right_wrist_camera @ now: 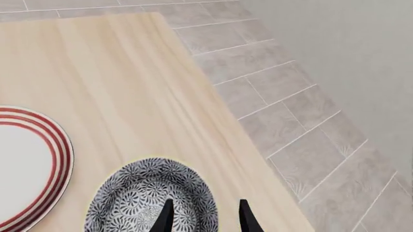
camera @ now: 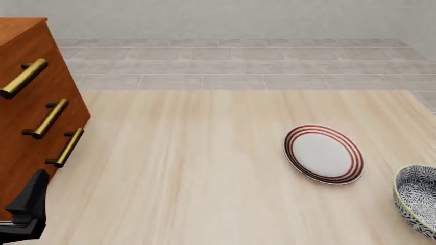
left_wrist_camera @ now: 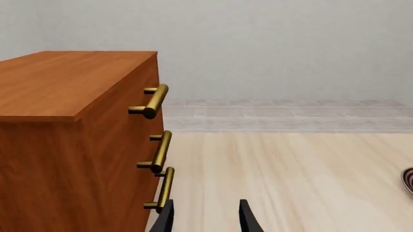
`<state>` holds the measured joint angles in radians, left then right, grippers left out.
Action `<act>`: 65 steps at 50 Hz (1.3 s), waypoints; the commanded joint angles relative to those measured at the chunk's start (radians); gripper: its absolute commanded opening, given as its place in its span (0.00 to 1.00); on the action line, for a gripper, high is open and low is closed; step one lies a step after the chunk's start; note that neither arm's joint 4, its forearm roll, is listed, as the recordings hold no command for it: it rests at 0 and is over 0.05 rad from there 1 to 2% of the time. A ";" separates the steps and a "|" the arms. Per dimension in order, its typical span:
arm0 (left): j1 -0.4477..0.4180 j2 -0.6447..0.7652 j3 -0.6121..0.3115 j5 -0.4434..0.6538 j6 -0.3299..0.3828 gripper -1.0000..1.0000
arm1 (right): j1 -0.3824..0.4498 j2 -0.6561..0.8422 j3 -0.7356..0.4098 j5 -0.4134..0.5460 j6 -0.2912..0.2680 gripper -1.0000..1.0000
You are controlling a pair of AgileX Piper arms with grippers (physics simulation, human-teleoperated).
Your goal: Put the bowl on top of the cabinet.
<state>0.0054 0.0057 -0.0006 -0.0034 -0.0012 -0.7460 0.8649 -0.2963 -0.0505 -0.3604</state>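
My right gripper [right_wrist_camera: 203,215] hangs over the bowl [right_wrist_camera: 152,198], fingers parted, holding nothing. The bowl sits at the table's near right corner, beside the plate [camera: 323,153]. My left gripper [left_wrist_camera: 205,217], also parted, idles by the cabinet [camera: 27,102] far left. Nothing is lifted yet; all of it remains.
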 commanded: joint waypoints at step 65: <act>0.000 -0.001 -0.003 0.004 0.001 1.00 | -0.026 0.339 -0.019 -0.137 -0.119 1.00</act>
<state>0.0055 0.0041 -0.0026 0.0000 -0.0012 -0.7697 1.1660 -0.3128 -0.1709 -0.4649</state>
